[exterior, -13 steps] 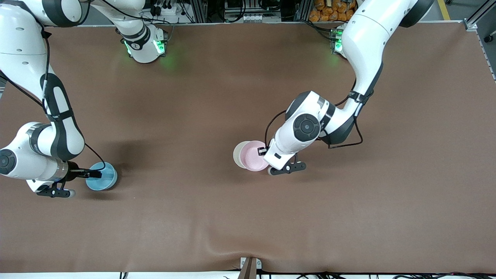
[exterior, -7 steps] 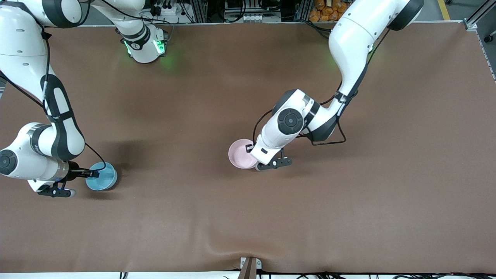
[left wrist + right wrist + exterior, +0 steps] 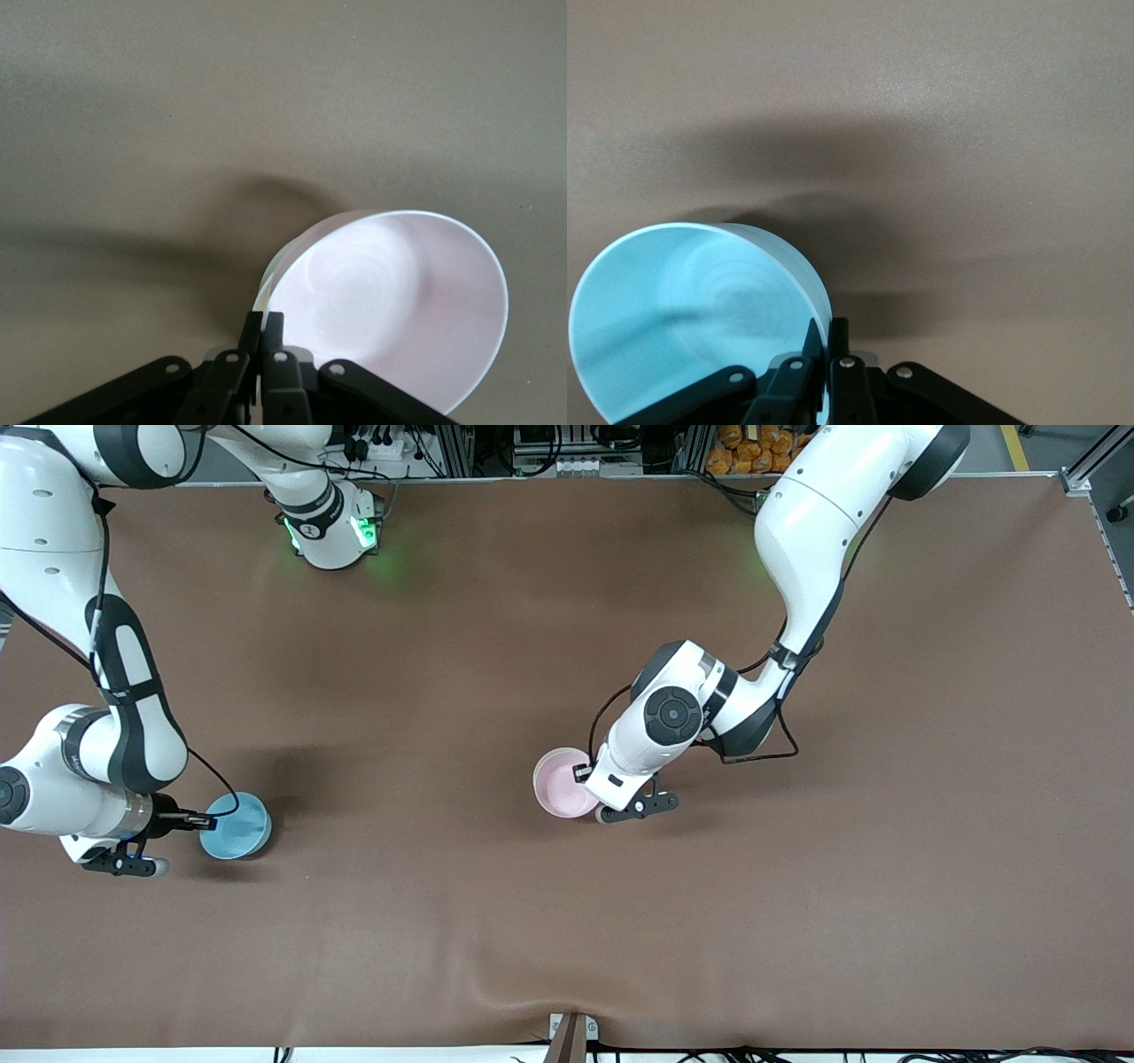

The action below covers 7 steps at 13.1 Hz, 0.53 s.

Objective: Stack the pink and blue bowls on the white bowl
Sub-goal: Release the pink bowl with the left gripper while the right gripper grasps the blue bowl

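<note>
Left gripper [image 3: 580, 772] pinches the pink bowl's [image 3: 564, 789] rim, holding it over the white bowl [image 3: 551, 758] at mid-table. To nest well, centre pink over white and lower it level before letting go. Right gripper [image 3: 197, 822], jaws shut on the blue bowl's [image 3: 236, 825] rim at the right arm's end of the table, nearer the front camera; lift without tilting. Left wrist view shows a white edge [image 3: 268, 276] under pink [image 3: 390, 301]; the front view alone shows both bowls well apart.
</note>
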Each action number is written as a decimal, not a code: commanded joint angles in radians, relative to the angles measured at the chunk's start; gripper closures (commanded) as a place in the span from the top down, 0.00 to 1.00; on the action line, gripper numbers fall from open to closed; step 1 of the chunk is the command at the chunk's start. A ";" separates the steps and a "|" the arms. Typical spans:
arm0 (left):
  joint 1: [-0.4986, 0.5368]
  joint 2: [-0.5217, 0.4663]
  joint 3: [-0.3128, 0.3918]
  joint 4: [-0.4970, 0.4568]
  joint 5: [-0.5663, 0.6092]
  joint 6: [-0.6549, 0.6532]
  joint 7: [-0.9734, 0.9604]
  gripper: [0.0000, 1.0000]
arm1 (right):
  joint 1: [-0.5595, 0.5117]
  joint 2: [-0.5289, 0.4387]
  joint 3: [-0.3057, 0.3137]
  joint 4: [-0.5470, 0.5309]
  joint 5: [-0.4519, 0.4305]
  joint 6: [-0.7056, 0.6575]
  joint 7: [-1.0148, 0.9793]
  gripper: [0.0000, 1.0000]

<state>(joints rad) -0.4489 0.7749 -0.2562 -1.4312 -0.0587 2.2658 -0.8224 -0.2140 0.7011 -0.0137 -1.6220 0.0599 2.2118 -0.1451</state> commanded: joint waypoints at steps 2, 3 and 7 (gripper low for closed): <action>-0.001 -0.012 -0.003 -0.014 0.019 0.020 -0.014 0.00 | -0.013 -0.003 0.018 0.002 0.012 -0.004 -0.007 0.00; -0.002 -0.013 -0.003 -0.017 0.019 0.020 -0.012 0.00 | -0.011 -0.006 0.018 0.007 0.026 -0.026 -0.007 0.00; -0.008 -0.009 -0.003 -0.025 0.019 0.020 -0.014 0.00 | -0.004 -0.046 0.023 0.011 0.075 -0.130 -0.042 0.00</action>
<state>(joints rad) -0.4520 0.7748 -0.2575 -1.4396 -0.0587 2.2747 -0.8224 -0.2130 0.6955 -0.0015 -1.6045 0.1134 2.1282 -0.1512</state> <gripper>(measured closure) 0.974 0.969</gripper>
